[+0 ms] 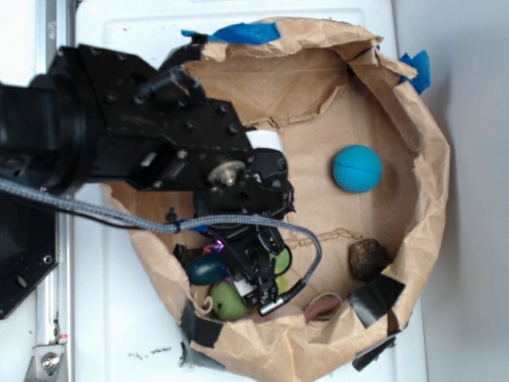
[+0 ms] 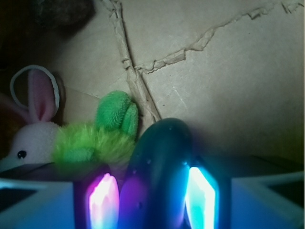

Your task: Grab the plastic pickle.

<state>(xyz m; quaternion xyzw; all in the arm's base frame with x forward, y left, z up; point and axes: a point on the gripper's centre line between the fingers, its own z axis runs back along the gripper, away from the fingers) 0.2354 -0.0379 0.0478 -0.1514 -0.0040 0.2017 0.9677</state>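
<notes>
Pickle (image 2: 159, 167), glossy dark green, lodged between the two glowing pads (image 2: 102, 200) in the wrist view; rounded end jutting forward over the paper floor. In the exterior view, pickle (image 1: 207, 270) low at the left of the bag (image 1: 429, 199), under the arm. End effector (image 1: 238, 267) closed on pickle, pads pressed to both its sides. Green plush (image 2: 102, 136) just left of pickle, touching or nearly so. Pink-and-white bunny (image 2: 33, 129) left of plush, loop at its ear. Brown lump (image 1: 367, 259) well apart, near the bag's right wall. Blue ball (image 1: 357, 169) farther off, upper right of the bag floor. Torn seams across the paper floor. Bag on white counter (image 1: 119, 334), edges patched with dark and blue tape (image 1: 242, 33).
</notes>
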